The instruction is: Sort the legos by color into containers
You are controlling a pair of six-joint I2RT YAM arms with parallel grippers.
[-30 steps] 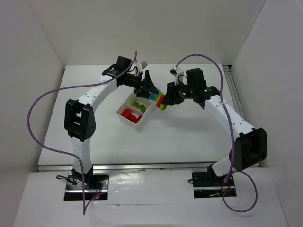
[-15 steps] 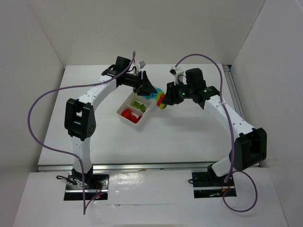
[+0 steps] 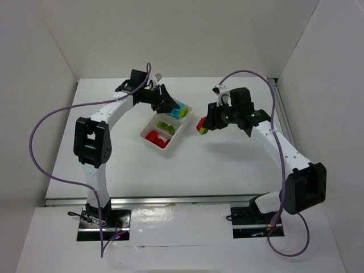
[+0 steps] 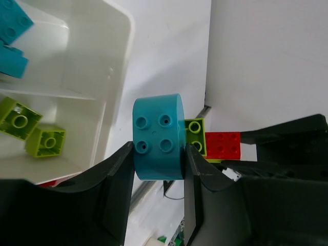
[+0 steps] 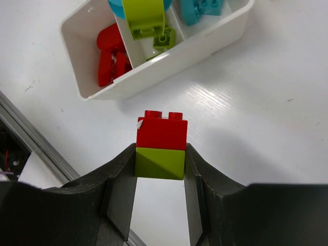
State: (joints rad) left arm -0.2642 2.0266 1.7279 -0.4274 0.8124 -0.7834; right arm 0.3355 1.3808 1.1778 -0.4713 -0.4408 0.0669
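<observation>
My left gripper (image 3: 173, 107) is shut on a cyan rounded lego (image 4: 158, 136), held above the far end of the white tray (image 3: 181, 132). To the right of the tray, clear of the table, my right gripper (image 3: 203, 125) is shut on a two-brick stack (image 5: 160, 146), red on top of lime green. The tray's containers hold red legos (image 5: 110, 54) at one end, lime ones (image 5: 146, 18) in the middle and cyan ones (image 4: 10, 31) at the far end. In the left wrist view the red and lime stack (image 4: 215, 143) shows just behind the cyan brick.
The tray lies diagonally on the white table (image 3: 227, 165), with white walls at the back and on both sides. A metal rail (image 3: 170, 200) runs along the near edge. Purple cables (image 3: 51, 125) loop off both arms.
The left gripper has shut on the cyan brick and pulled it off the stack. The arms have drawn apart, the left toward the tray's far end, the right rightward with the red and lime bricks.
</observation>
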